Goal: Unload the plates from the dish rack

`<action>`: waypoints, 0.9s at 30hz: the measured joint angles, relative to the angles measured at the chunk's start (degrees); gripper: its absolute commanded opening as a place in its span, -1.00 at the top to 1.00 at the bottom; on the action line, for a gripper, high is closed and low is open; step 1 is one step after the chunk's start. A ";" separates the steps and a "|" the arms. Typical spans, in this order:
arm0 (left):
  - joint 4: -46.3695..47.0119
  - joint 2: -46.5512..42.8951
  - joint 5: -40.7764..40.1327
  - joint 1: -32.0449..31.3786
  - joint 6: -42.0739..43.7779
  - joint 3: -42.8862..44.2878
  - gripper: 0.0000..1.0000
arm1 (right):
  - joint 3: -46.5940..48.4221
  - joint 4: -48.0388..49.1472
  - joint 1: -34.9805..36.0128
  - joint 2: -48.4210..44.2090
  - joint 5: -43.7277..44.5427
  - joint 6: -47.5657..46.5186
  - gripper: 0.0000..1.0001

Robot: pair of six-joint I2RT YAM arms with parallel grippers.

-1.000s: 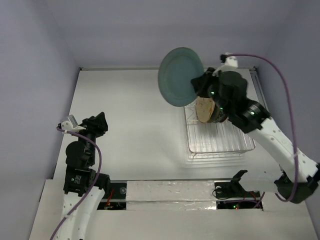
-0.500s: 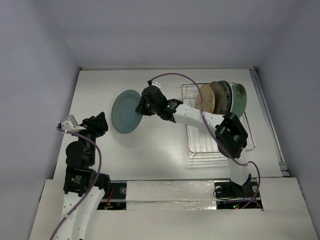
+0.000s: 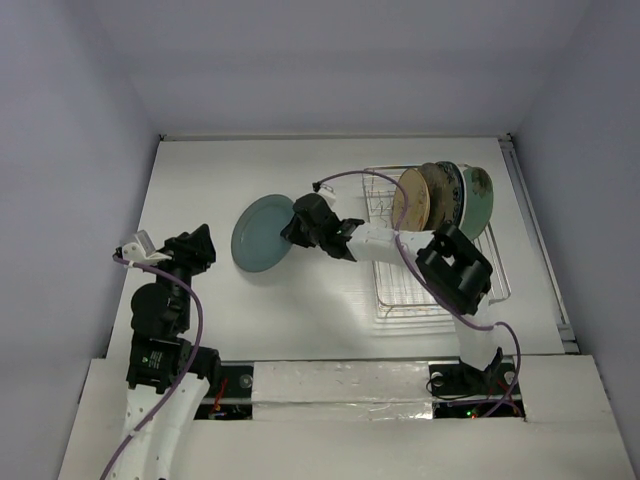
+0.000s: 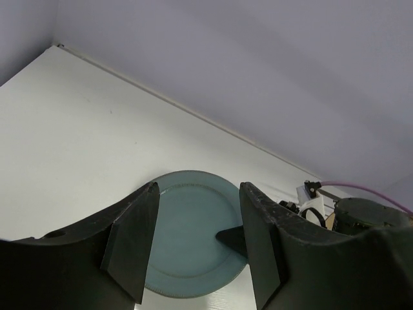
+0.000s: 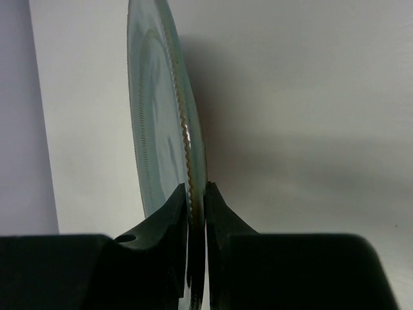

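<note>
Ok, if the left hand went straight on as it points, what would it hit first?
Probably the teal plate, dead ahead of the left hand in its wrist view and held at the rim by the right hand; depth is unclear.

top: standing ceramic plates (image 3: 411,200) overlap in rectangular silver wire dish rack (image 3: 410,285), patterns too small to tell | white right arm (image 3: 380,240) hides part of rack base | right wrist: round plain teal ceramic plate (image 5: 155,116) cut off at top, lower rim hidden between right gripper's fingers (image 5: 169,219) | left wrist: left gripper's fingers (image 4: 132,239) hide plate's sides
</note>
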 measured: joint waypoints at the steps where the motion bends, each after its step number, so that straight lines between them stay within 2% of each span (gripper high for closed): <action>1: -0.02 -0.07 0.00 0.00 0.00 0.00 0.00 | -0.87 1.11 -0.02 -0.09 0.13 0.57 0.65; 2: -0.02 -0.15 0.00 0.00 0.00 0.00 0.00 | -1.79 2.29 0.00 -0.35 0.35 1.11 0.54; 4: 0.00 -0.22 0.00 0.00 0.00 0.00 0.00 | -3.54 3.67 0.00 -1.01 1.49 1.68 0.42; 7: 0.00 -0.22 0.00 0.00 0.00 0.00 0.00 | -7.08 3.69 0.11 -2.16 3.85 1.92 0.04; 9: -0.02 -0.22 0.00 0.00 0.00 0.00 0.00 | -9.14 3.37 0.11 -2.38 5.42 1.86 -0.06; 15: -0.02 -0.57 0.00 0.00 0.00 0.00 0.00 | -12.52 2.86 -0.02 -2.69 8.68 1.42 -0.16; 18: 0.00 -0.85 0.00 0.00 0.02 0.00 0.00 | -13.33 2.80 0.00 -4.68 9.44 0.63 -0.28; 21: 0.00 -0.87 0.00 0.00 0.00 0.00 0.00 | -13.33 1.88 0.13 -7.78 9.92 -1.44 -0.30; 22: 0.00 -0.87 0.00 0.00 0.00 0.00 0.00 | -13.07 0.81 0.22 -8.96 10.23 -2.49 -0.29; 24: 0.00 -0.87 0.00 0.00 0.02 0.00 0.00 | -11.76 -2.23 0.48 -11.56 11.13 -5.14 -0.06; 25: 0.00 -0.87 0.00 0.00 0.00 0.00 0.00 | -11.17 -3.43 0.57 -12.87 11.56 -6.19 0.13; 26: 0.00 -0.87 0.00 0.00 0.00 0.00 0.00 | -10.99 -4.61 0.61 -14.64 12.07 -7.67 0.65; 27: 0.00 -0.87 0.00 0.00 0.02 0.00 0.00 | -10.99 -6.14 0.61 -16.85 12.63 -9.20 0.88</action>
